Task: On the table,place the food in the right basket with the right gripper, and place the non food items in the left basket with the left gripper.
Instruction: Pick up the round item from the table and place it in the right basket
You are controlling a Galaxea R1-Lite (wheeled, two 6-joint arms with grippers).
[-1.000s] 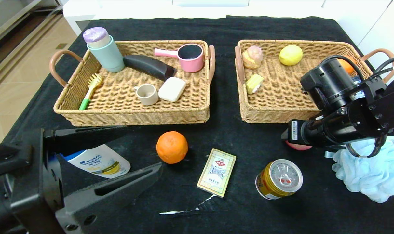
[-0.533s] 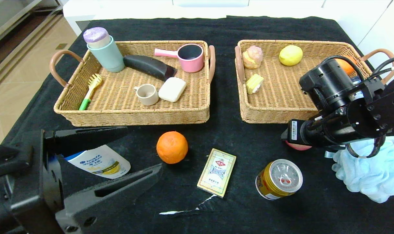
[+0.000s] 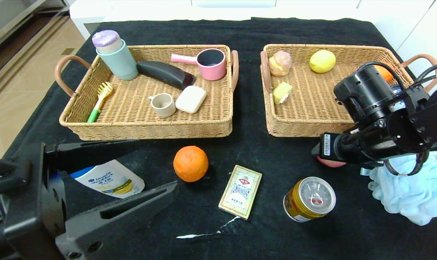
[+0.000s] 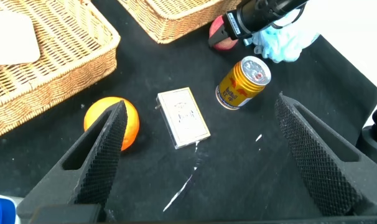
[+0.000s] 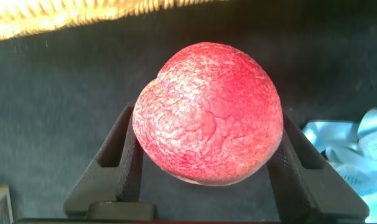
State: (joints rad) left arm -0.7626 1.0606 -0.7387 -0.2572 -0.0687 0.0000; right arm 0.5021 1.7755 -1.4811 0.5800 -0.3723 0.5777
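My right gripper (image 5: 208, 121) is shut on the pink-red peach (image 5: 208, 112), its fingers pressing both sides. In the head view the peach (image 3: 331, 163) peeks from under the right arm, just before the right basket (image 3: 297, 129). An orange (image 3: 190, 163), a gold can (image 3: 309, 199) and a cream-green card box (image 3: 240, 191) lie on the black table (image 3: 247, 234). The pale-blue pouf (image 3: 413, 191) is at the right edge. My left gripper (image 3: 157, 164) stands open at the near left, above the white shampoo bottle (image 3: 110, 178). The left basket (image 3: 149, 130) is behind it.
The left basket holds a mint cup (image 3: 119, 59), a dark case (image 3: 166, 74), a pink pot (image 3: 211, 64), a small cup, a soap bar and a brush. A lemon (image 3: 322, 60), a pastry and a cake piece lie in the right basket. A white tear (image 3: 207, 233) marks the cloth.
The left gripper has drifted slightly toward the near left corner. The right gripper stays shut on the peach in nearly the same place.
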